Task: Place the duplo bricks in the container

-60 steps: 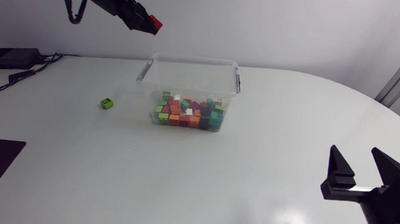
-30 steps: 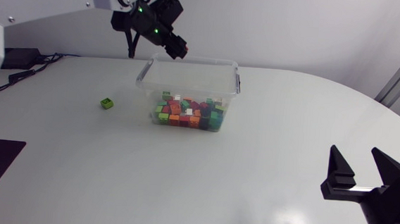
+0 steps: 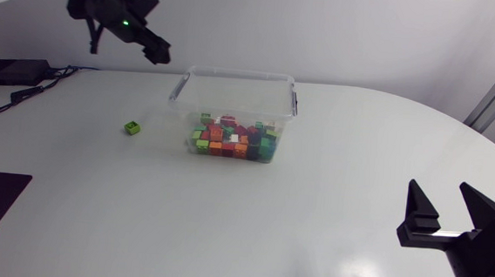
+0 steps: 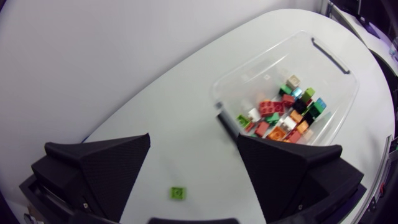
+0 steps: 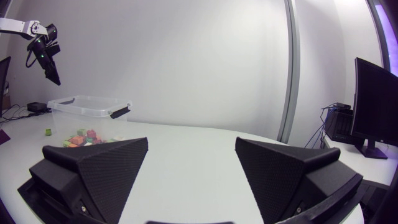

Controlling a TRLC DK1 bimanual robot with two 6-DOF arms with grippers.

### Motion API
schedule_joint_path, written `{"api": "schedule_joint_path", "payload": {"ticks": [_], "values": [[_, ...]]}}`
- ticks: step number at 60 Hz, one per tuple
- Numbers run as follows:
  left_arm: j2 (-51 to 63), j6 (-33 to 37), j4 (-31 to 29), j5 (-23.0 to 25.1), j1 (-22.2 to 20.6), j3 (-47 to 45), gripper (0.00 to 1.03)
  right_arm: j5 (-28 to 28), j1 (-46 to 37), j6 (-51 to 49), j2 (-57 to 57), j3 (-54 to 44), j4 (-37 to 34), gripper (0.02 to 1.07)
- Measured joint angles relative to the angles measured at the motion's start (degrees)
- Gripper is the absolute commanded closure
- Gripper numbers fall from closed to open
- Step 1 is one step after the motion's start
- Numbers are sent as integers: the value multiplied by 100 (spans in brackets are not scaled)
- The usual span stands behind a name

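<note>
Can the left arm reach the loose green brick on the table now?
Probably yes: the open left gripper hangs over the small green duplo brick, which lies alone on the white table, apart from the clear plastic container, with nothing between them.

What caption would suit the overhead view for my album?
Left pincer hangs open, high up; one green brick lies loose outside the box of bricks; right pincer sits open.

Head camera looks down on the counter [image 3: 313, 204]; left wrist views it from high above, right wrist low across; all share the container [image 3: 233, 92].
</note>
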Motion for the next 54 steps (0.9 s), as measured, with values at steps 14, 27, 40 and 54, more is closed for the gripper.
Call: {"api": "schedule_joint_path", "payload": {"ticks": [14,27,40,54], "values": [[138,710,-619,-490,748,483,5,0,0,0,0,0,0,6],[1139,964,-767,-1071,758,603,5,0,0,-2,0,0,0,6],[2345,964,-1049,-1213,802,1257,5,0,0,0,0,0,0,6],[4605,964,-3001,-1241,866,4900,13,0,0,0,0,0,0,6]]}}
